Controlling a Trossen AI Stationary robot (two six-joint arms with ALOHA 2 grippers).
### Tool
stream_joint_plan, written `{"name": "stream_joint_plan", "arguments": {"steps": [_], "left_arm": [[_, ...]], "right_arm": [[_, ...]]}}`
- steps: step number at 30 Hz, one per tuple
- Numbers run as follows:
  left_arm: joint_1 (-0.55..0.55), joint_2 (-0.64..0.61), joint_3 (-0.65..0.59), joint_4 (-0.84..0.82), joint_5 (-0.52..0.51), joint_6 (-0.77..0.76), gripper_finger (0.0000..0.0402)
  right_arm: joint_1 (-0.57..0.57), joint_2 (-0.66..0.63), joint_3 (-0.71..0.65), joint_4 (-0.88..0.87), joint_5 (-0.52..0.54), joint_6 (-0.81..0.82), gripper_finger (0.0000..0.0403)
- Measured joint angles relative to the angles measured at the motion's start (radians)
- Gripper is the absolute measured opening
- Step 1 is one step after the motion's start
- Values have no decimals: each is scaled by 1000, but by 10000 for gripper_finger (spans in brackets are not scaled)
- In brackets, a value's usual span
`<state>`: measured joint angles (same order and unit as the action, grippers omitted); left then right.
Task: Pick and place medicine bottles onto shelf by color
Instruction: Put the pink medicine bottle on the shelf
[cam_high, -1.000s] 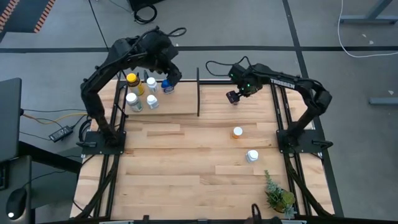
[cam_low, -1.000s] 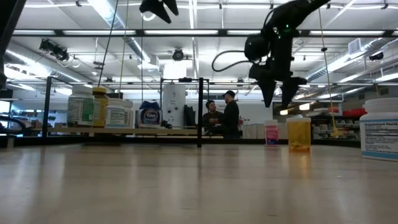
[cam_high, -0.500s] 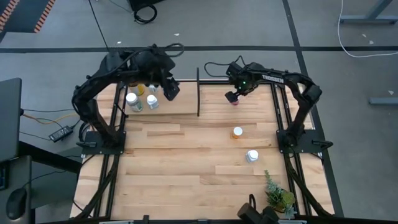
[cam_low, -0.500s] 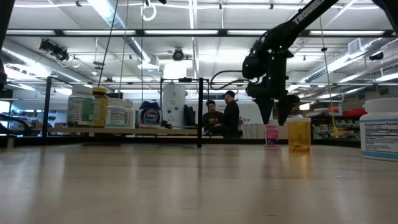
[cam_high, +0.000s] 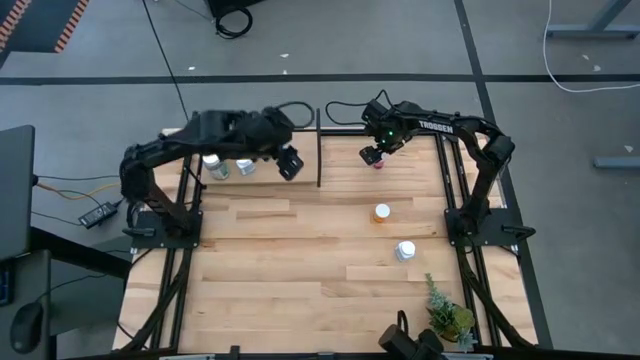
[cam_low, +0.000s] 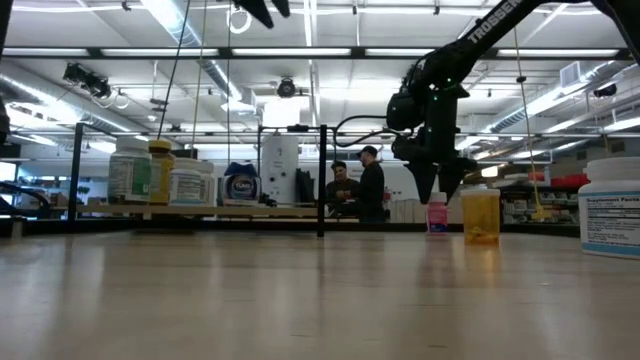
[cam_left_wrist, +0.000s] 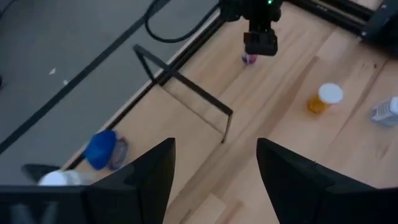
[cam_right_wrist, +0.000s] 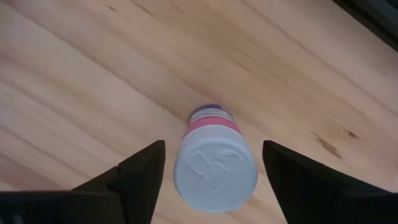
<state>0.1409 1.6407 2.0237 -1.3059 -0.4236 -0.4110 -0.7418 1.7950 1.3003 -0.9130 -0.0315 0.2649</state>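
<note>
A pink-banded, white-capped medicine bottle (cam_right_wrist: 214, 165) stands upright on the table at the far right (cam_high: 377, 163). My right gripper (cam_high: 372, 155) points down over it, open. One finger stands on each side of the cap, with a gap at both sides. My left gripper (cam_high: 290, 165) hangs open and empty, high above the table just left of the shelf's black divider (cam_high: 319, 150). Several bottles stand on the shelf (cam_low: 200, 209), among them white ones (cam_high: 212, 166), a yellow-capped one (cam_low: 160, 170) and a blue one (cam_low: 240, 184).
An orange bottle (cam_high: 382, 212) and a white bottle (cam_high: 404, 250) stand on the planks nearer than the pink one. A small green plant (cam_high: 447, 315) sits at the near right corner. Black rails run along both table sides. People stand in the room beyond the table.
My left gripper has swung away from above the shelf bottles toward the table's right and near side, sinking a little. My right gripper has come down around the pink bottle, and the gap between its fingers has narrowed a little. The bottles have stayed in place.
</note>
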Motion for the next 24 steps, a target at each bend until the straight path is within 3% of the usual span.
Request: {"name": "stream_joint_plan", "arguments": {"steps": [9, 13, 19, 24], "left_arm": [[-30, -233, -406, 261, 13, -140, 231], [-52, -360, -538, 268, 14, -218, 231], [-120, -533, -644, 269, 13, -312, 231], [-157, -606, -657, 260, 13, -316, 231]], "right_arm": [[-2, 0, 0, -4, 9, 41, 213], [13, 0, 0, -11, 14, 82, 181], [80, 0, 41, -72, -4, 91, 180], [150, 1, 195, -176, 54, 91, 185]]}}
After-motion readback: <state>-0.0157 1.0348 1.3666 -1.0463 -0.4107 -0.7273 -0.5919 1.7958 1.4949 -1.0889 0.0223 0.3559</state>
